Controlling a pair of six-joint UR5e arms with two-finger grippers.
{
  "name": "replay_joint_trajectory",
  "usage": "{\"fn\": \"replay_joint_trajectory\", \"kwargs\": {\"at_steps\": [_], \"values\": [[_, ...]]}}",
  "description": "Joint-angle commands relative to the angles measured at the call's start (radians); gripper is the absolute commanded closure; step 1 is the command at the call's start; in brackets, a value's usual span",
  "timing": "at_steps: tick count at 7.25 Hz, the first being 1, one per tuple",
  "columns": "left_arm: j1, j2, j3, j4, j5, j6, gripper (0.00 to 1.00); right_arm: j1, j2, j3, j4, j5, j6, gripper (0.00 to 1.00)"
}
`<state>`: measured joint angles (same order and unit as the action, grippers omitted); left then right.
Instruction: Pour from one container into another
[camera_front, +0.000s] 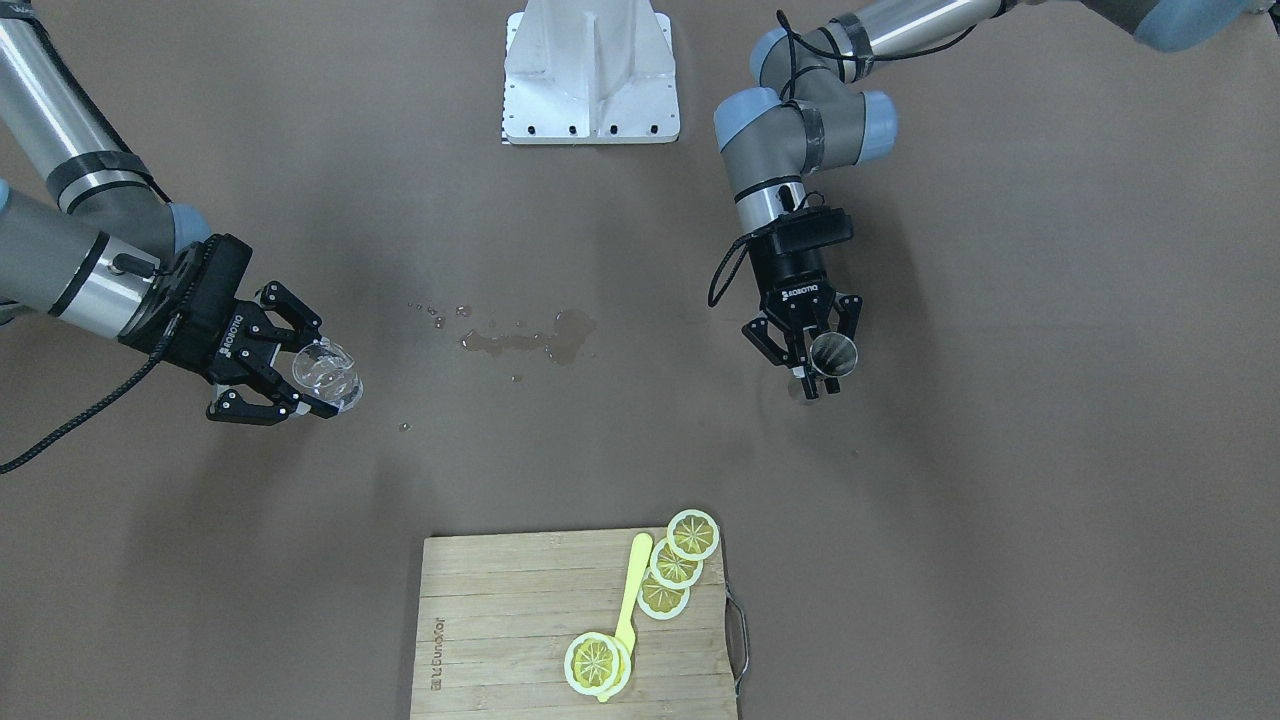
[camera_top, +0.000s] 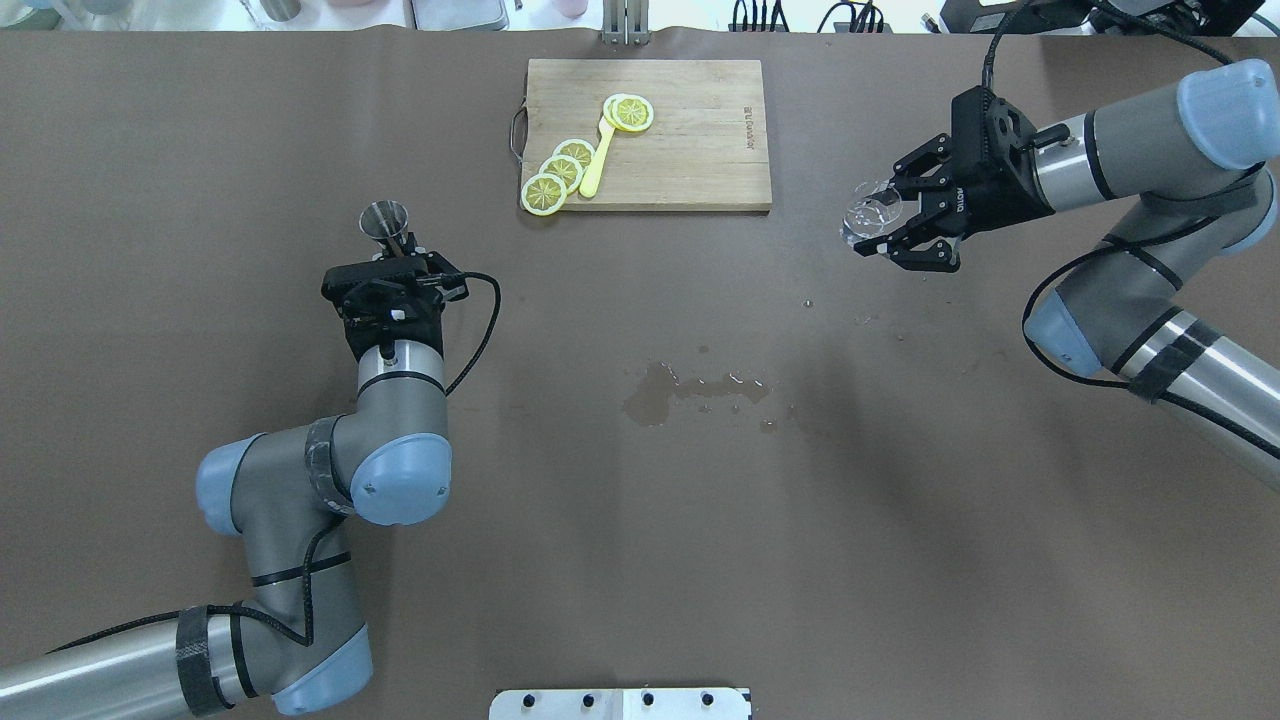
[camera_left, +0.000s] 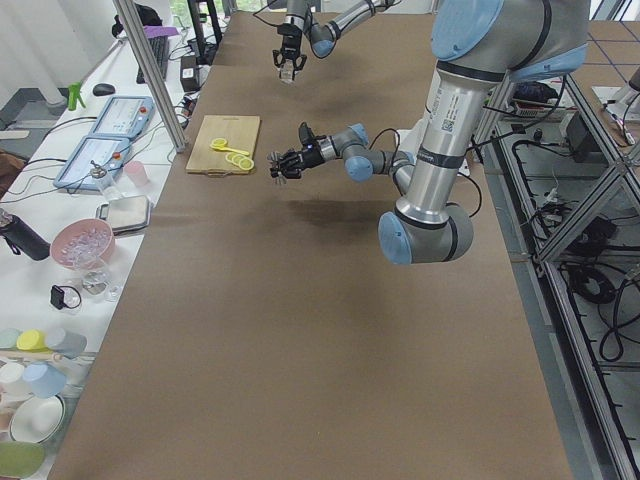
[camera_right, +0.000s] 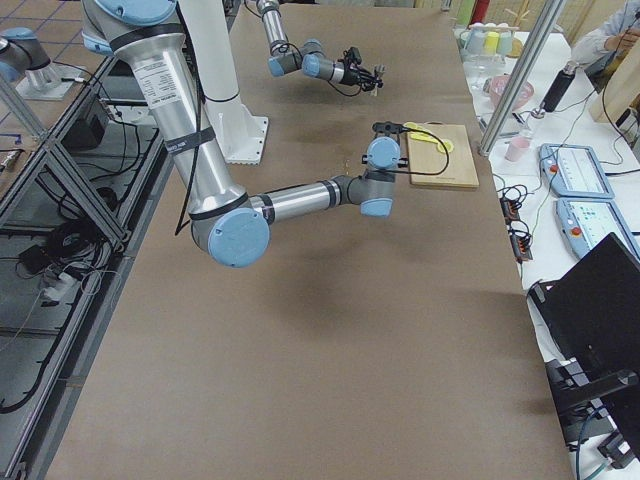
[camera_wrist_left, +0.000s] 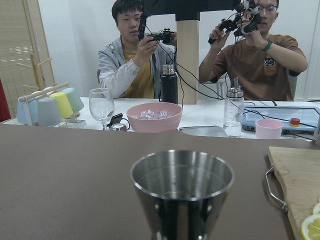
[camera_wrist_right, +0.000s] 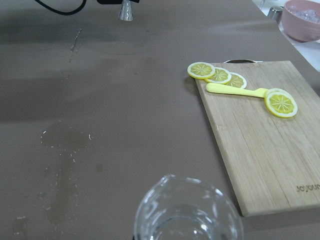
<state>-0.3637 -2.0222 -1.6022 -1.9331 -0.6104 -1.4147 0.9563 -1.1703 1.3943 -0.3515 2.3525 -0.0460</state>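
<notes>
Front view: the right gripper (camera_front: 322, 382) is clamped on the glass cup (camera_front: 328, 374), holding it off the table (camera_front: 1000, 500). Far across, the left gripper (camera_front: 815, 370) pinches the steel jigger (camera_front: 833, 354), and a wet patch (camera_front: 572, 335) lies between them. Overhead now: cup and jigger are well apart, and the cutting board (camera_top: 690, 140) with its lemon slices (camera_top: 562, 170) sits at the far edge, midway. From the left end, the near arm carries the jigger above its own shadow. From the right end, both grips are too small to judge. Left wrist camera: the jigger is upright, its mouth wide open to us, with two people (camera_wrist_left: 125, 70) beyond the table. Right wrist camera: the cup's rim is at the bottom edge, with the board near it.
</notes>
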Motion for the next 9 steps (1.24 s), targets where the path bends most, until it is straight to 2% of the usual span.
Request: {"fn": "replay_joint_trajectory", "kwargs": {"at_steps": [1,2,3,5,6,7,9], "values": [[0.005,-0.019,0.019,-0.277,-0.162,0.324,1.00,0.004,-0.005,0.070,-0.104,-0.033,-0.002,1.00],[0.005,-0.030,0.024,-0.437,-0.263,0.535,1.00,0.002,-0.015,0.084,-0.118,-0.051,-0.002,1.00],[0.006,-0.062,0.027,-0.463,-0.273,0.692,1.00,0.001,-0.015,0.103,-0.157,-0.053,-0.002,1.00],[0.011,-0.110,0.033,-0.472,-0.380,0.732,1.00,-0.005,-0.021,0.156,-0.225,-0.094,-0.003,1.00],[0.003,-0.128,0.042,-0.504,-0.431,0.765,1.00,-0.030,-0.046,0.198,-0.250,-0.154,-0.003,1.00],[0.005,-0.148,0.106,-0.567,-0.440,0.770,1.00,-0.068,-0.070,0.244,-0.262,-0.218,-0.005,1.00],[-0.014,-0.171,0.108,-0.628,-0.544,0.813,1.00,-0.097,-0.080,0.334,-0.395,-0.246,-0.024,1.00]]}}
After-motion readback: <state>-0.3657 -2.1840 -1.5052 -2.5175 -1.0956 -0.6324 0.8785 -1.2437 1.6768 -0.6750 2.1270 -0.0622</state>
